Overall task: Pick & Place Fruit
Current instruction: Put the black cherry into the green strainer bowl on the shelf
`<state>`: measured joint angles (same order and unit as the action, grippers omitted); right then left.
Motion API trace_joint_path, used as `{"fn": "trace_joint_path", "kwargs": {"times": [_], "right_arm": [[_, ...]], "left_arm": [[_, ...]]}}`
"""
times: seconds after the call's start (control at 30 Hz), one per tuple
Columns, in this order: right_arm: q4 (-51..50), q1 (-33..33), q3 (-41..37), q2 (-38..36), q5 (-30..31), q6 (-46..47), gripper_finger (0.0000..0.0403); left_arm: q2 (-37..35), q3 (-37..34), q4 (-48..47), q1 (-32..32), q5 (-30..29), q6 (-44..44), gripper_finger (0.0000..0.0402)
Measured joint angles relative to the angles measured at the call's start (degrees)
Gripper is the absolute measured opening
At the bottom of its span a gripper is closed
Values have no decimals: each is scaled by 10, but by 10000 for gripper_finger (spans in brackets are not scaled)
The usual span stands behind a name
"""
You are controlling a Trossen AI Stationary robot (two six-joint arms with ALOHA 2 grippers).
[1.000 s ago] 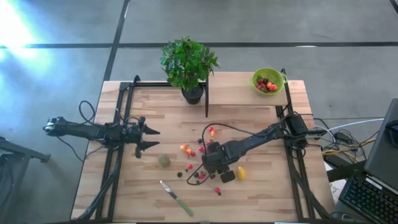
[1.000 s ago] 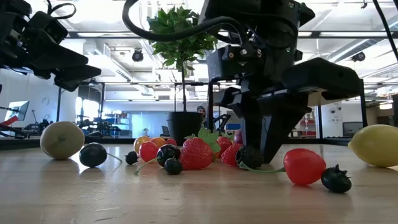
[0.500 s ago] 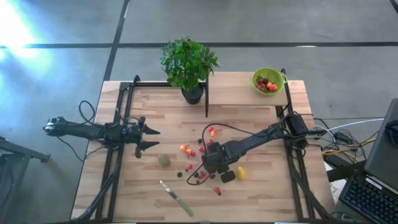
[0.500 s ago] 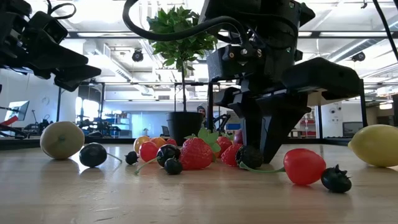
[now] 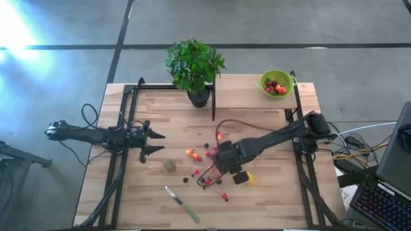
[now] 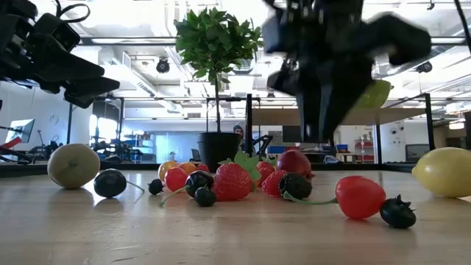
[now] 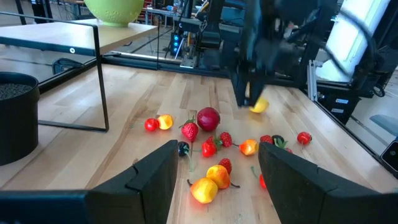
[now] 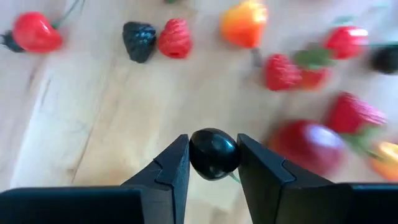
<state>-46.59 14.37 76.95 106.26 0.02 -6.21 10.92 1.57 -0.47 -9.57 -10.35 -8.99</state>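
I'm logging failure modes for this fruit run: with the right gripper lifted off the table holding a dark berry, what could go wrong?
The small round dark berry sits near the tips of the right gripper, so it might slip out on the way to the lime-green bowl. Falling, it could scatter the fruit pile.

Both arms were dark, near-black, built of slim jointed segments. The right arm [image 5: 276, 138] carried a thick black cable looping off its wrist block toward 12 o'clock. The left arm [image 5: 96, 135] trailed a thinner black cable near its base. Fingers [image 7: 152, 180] were matte black, angular, wedge-shaped, with stepped inner faces.
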Motion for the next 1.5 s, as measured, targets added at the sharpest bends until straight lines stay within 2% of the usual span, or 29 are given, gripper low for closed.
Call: {"fn": "trace_joint_path", "kwargs": {"times": [0.1,0.3,0.47,0.7,0.93,1.07,1.27,1.5], "right_arm": [[-29,-16,-1,-58,15,0,114],[-74,-75,-1,-187,121,1,117],[-76,-159,-1,-282,126,2,106],[-82,-311,-1,-361,126,2,117],[-104,-465,-1,-375,121,12,109],[-118,-529,-2,-364,118,16,117],[-161,-583,-2,-340,115,18,114],[-201,-614,-10,-314,115,18,117]], "left_arm": [[0,0,0,0,0,0,229],[1,0,0,0,0,0,229],[1,0,0,0,0,0,229],[1,0,0,0,0,0,229],[1,0,0,0,0,0,229],[1,0,0,0,0,0,229],[1,0,0,0,0,0,229],[1,0,0,0,0,0,229]]}}
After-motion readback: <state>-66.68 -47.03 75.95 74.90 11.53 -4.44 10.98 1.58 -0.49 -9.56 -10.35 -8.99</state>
